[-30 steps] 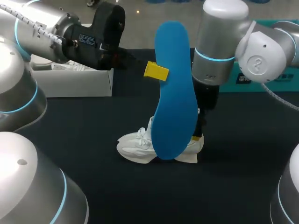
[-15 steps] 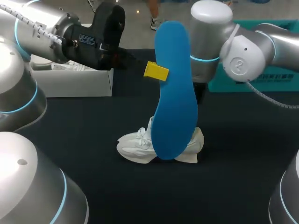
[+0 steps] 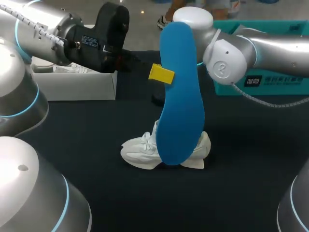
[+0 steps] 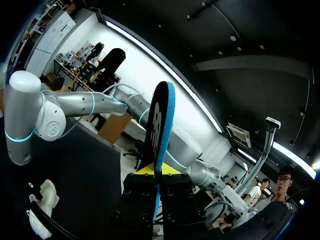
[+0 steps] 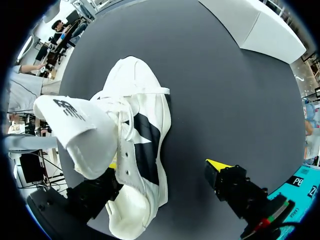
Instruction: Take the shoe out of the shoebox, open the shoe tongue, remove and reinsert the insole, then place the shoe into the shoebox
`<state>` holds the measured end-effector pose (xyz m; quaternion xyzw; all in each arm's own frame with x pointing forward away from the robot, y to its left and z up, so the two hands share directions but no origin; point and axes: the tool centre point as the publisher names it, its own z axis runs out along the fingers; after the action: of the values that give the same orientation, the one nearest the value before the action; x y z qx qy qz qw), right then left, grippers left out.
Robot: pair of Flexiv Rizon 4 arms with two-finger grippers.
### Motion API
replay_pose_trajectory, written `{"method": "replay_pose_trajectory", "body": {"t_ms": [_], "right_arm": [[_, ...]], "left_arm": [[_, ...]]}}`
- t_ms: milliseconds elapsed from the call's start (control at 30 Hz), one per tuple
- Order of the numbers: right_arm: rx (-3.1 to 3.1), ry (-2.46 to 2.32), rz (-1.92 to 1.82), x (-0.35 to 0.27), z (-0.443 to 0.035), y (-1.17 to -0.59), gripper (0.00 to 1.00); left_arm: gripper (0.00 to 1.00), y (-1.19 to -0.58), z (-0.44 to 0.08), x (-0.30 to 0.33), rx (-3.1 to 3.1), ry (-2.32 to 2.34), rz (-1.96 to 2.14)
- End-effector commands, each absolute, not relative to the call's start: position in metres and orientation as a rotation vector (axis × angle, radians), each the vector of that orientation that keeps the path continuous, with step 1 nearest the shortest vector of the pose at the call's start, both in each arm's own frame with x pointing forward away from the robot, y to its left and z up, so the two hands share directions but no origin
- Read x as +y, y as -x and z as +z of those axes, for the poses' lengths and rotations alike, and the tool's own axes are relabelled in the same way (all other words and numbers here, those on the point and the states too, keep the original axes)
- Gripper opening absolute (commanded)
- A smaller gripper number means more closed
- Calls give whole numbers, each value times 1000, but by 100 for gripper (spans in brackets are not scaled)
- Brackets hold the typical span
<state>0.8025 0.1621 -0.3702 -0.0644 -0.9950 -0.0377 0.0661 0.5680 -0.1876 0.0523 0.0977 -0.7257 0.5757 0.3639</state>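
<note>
Insole (image 3: 181, 96) upright in left pincer (image 4: 156, 175) — right pincer (image 5: 165, 166) wide above shoe (image 5: 137, 145).

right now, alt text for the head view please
A blue insole is held upright by the left gripper, hiding part of a white shoe on the dark table. A white shoebox sits back left; the right arm comes in behind the insole.

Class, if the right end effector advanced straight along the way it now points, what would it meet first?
Likely the shoe, which lies ahead of the right end effector. Depth is unclear, so it might graze past onto the table.
</note>
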Motion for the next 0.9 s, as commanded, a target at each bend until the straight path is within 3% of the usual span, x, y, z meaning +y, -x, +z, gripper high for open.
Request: {"method": "replay_pose_trajectory", "body": {"t_ms": [33, 67, 100, 267, 300, 900], "right_arm": [[-2980, 203, -123, 170, -385, -800, 100], [-2970, 213, -120, 171, -388, -798, 93], [-2966, 220, -129, 171, -390, -796, 74], [-2964, 250, -146, 171, -389, -789, 16], [-2964, 254, -147, 170, -389, -787, 0], [-2958, 265, -157, 166, -386, -784, 0]], "left_arm": [[0, -569, 52, -189, -1867, -249, 1480], [0, -569, 52, -189, -1867, -249, 1480], [0, -569, 52, -189, -1867, -249, 1480], [0, -569, 52, -189, -1867, -249, 1480], [0, -569, 52, -189, -1867, -249, 1480], [0, -569, 52, -189, -1867, -249, 1480]]}}
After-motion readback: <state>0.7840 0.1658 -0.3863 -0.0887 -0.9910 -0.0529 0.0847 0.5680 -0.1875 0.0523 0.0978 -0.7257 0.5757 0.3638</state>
